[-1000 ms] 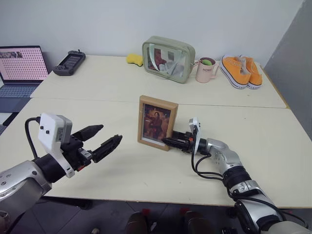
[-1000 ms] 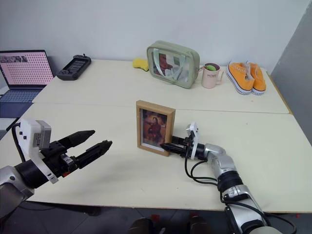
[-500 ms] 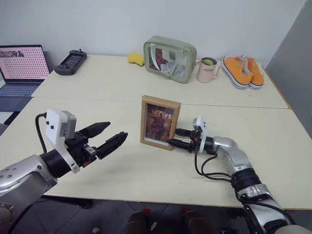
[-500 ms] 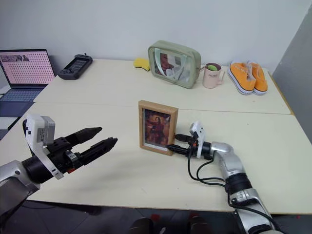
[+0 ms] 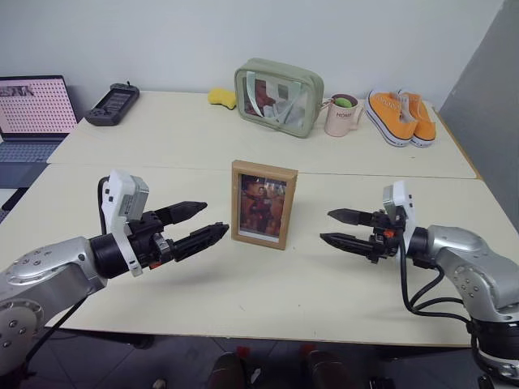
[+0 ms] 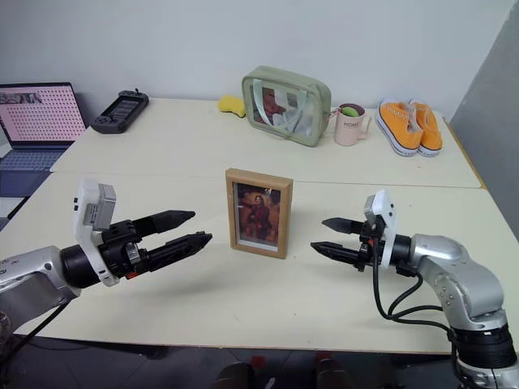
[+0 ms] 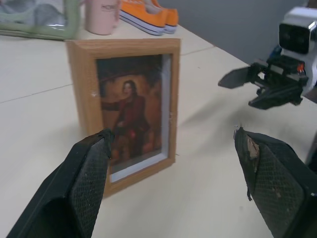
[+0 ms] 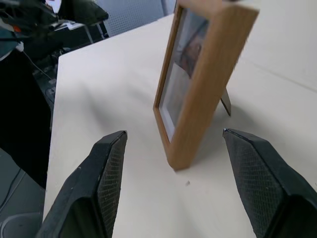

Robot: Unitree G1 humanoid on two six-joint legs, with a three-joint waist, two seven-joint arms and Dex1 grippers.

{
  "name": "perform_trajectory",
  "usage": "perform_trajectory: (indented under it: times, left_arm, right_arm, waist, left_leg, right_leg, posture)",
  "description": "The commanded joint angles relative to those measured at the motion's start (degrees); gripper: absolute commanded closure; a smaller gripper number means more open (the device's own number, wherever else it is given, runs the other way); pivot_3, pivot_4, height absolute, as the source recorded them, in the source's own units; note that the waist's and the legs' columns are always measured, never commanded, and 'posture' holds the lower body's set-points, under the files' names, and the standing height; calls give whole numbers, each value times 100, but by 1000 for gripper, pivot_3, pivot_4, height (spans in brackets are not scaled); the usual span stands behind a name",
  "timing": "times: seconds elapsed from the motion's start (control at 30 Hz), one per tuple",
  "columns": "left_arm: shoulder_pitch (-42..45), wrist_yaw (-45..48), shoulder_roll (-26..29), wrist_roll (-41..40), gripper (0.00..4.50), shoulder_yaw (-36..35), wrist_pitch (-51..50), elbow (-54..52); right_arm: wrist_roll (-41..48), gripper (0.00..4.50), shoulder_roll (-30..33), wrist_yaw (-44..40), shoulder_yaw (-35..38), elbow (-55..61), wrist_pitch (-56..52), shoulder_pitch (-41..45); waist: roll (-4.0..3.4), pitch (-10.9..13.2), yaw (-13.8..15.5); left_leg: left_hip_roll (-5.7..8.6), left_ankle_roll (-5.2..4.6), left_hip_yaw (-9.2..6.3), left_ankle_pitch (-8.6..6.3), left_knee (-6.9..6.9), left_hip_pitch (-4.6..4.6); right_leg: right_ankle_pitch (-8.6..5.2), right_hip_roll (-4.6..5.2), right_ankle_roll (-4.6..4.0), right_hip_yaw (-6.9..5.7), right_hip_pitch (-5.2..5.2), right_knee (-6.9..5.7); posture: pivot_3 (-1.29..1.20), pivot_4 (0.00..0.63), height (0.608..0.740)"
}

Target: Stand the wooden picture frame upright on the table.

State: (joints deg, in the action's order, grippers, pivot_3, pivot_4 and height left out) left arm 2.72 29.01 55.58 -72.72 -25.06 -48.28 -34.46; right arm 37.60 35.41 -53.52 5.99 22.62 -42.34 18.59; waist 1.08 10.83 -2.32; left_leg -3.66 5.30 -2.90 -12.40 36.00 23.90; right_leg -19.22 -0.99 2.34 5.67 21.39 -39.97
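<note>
Standing upright, the wooden picture frame (image 5: 263,203) has bare table (image 5: 243,284) on both sides.

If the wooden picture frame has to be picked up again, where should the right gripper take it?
Probably the wooden picture frame's right vertical edge, coming in level from the right gripper's side, jaws spanning front and back. It stands upright with that narrow edge exposed; its rear prop sits low, so grip higher.

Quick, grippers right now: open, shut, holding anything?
Left gripper: open, empty, short of the wooden picture frame.
Right gripper: open, empty, apart from the frame, which stands upright on the table.
</note>
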Motion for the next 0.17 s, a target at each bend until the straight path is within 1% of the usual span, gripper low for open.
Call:
perform_trajectory:
  times: [0.03, 0.17]
  left_arm:
    - [129, 204, 122, 75, 360, -62, -5, 65]
    - [153, 250, 111, 170, 360, -66, 14, 33]
  right_arm:
    - [247, 1249, 85, 164, 199, 245, -88, 89]
    - [279, 1249, 102, 248, 177, 166, -41, 94]
  waist:
    - [0, 0, 1]
    - [1, 0, 3]
  left_leg:
    - [1, 0, 0, 0, 0, 0]
    - [2, 0, 1, 0, 1, 1]
  right_leg:
    - [0, 0, 0, 0, -1, 0]
    - [0, 1, 1, 1, 0, 1]
  posture:
    - [0, 150, 740]
    - [0, 150, 740]
